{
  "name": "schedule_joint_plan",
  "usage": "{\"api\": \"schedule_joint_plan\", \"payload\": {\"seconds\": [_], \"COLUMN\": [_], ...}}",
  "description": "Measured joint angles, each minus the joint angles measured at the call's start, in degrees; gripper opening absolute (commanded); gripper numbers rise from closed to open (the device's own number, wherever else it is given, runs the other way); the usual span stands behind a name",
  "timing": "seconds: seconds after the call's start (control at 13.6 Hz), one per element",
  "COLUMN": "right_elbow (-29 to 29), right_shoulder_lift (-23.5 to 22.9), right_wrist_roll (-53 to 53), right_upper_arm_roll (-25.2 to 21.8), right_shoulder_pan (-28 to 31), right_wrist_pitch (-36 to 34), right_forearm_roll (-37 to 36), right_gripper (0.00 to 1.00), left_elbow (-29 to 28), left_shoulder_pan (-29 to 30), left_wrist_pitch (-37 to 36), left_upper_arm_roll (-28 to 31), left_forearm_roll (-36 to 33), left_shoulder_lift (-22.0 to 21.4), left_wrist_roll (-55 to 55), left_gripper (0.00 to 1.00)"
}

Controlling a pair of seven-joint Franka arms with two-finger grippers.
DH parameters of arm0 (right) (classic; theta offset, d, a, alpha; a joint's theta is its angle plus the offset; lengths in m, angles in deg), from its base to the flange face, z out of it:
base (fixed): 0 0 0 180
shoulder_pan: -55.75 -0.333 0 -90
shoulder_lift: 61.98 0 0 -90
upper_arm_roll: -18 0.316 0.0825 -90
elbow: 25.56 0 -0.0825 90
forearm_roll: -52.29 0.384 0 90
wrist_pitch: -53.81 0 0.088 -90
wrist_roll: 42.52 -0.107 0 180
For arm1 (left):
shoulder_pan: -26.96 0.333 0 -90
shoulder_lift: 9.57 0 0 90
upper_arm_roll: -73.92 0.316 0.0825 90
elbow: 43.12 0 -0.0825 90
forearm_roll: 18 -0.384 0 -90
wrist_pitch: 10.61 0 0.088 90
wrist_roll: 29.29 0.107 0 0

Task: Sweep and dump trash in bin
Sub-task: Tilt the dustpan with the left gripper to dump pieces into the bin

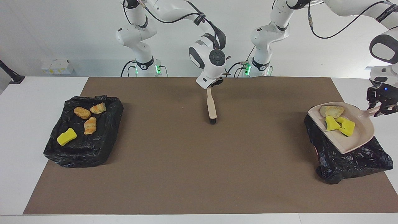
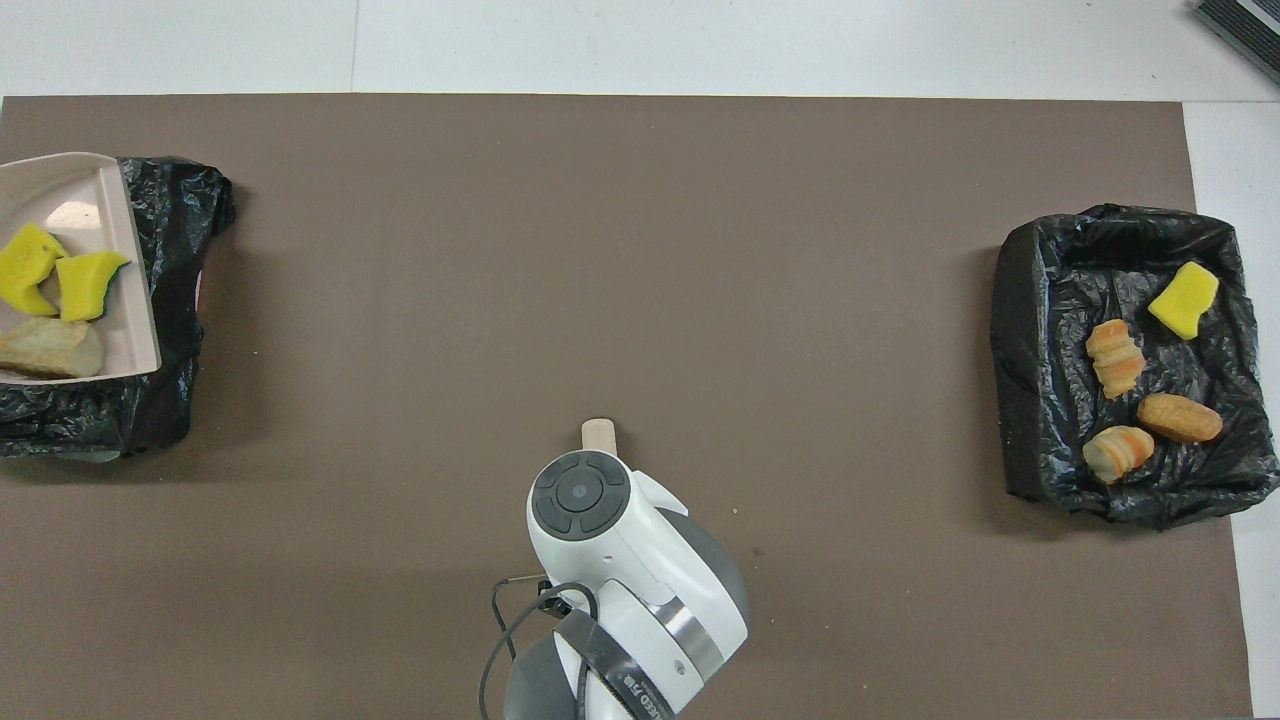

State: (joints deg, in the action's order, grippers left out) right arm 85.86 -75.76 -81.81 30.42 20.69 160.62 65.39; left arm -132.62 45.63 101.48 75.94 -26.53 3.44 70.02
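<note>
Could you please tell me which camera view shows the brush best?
The facing view: the whole brush shows there, its handle lying level at the right gripper and its dark bristles pointing down at the brown mat. In the overhead view the right arm covers it, leaving only the tip of its head visible.
</note>
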Motion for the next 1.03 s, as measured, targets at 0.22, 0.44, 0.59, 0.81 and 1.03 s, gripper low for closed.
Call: {"api": "schedule_joint_plan", "payload": {"seconds": [0.22, 0.44, 0.59, 0.81, 1.03], "right_elbow": [-2.3, -7.8, -12.5, -18.1, -21.5], "right_shoulder_lift": [0.5, 1.3, 1.8, 2.2, 2.2], "right_wrist_roll": [0.0, 0.3, 3.9, 9.6, 12.6], "right_upper_arm_roll": [-0.5, -1.0, -1.1, -1.2, -1.3], "right_shoulder_pan": [0.3, 4.4, 8.7, 14.1, 18.0], "right_wrist_pitch": [-1.2, -8.9, -16.0, -21.0, -22.3], "right_forearm_roll": [0.0, -1.0, -3.1, -4.1, -6.5], "right_gripper": [1.0, 1.0, 1.0, 1.0, 1.0], "left_elbow": [2.0, 3.5, 3.8, 3.8, 3.8], "left_shoulder_pan": [1.2, 1.2, 1.0, -0.2, -2.9], "left_wrist_pitch": [1.7, 3.0, 3.1, 3.2, 3.1], "left_upper_arm_roll": [0.0, -0.3, -0.7, -1.0, -1.1], "left_forearm_roll": [-6.5, -14.4, -20.2, -24.7, -32.7], "left_shoulder_lift": [1.8, 3.3, 3.7, 3.8, 4.1], "left_wrist_roll": [0.9, 0.4, -3.3, -5.4, -9.7], "left_gripper": [0.0, 0.0, 0.0, 0.0, 0.0]}}
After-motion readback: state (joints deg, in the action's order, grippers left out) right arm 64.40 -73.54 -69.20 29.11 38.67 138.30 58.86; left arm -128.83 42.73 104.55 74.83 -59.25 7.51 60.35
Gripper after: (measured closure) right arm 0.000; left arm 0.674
